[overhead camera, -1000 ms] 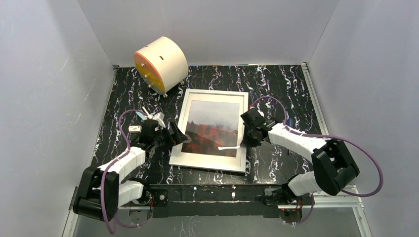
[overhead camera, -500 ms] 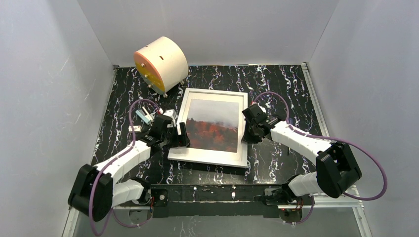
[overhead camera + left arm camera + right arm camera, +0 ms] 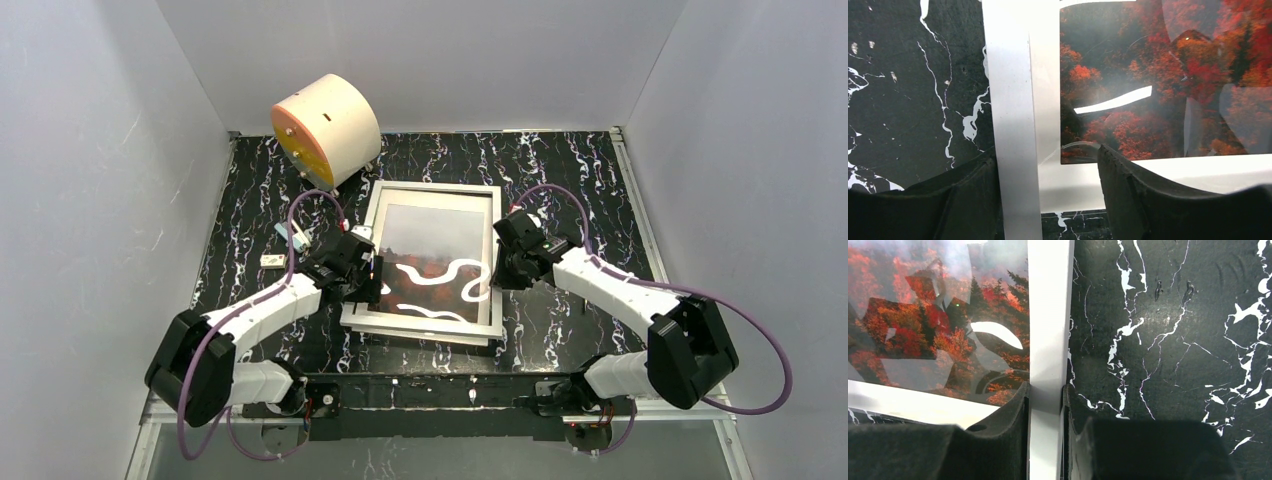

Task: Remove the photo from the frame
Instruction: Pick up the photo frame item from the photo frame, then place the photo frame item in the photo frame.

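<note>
The white frame [image 3: 432, 187] is being lifted off the matted photo [image 3: 440, 225] of red-orange trees, which lies mid-table. In the left wrist view my left gripper [image 3: 1045, 160] straddles the frame's left rail [image 3: 1008, 100]. Its outer finger [image 3: 973, 195] is against the rail and its inner finger [image 3: 1128, 190] stands apart over the white mat, so it is open. My right gripper [image 3: 1046, 390] is shut on the right rail [image 3: 1048, 315], a pad pressed to each side. The photo [image 3: 923, 315] shows reflections of the arms.
A cream cylinder [image 3: 325, 130] with an orange face stands at the back left. Two small loose pieces [image 3: 292, 235] [image 3: 271, 260] lie left of the left arm. Grey walls close in the black marbled table [image 3: 590, 180] on three sides.
My left gripper stayed at the frame's left rail and its jaws narrowed. The frame shifted slightly and bright curved glare now shows on the glass. The right gripper stayed on its rail.
</note>
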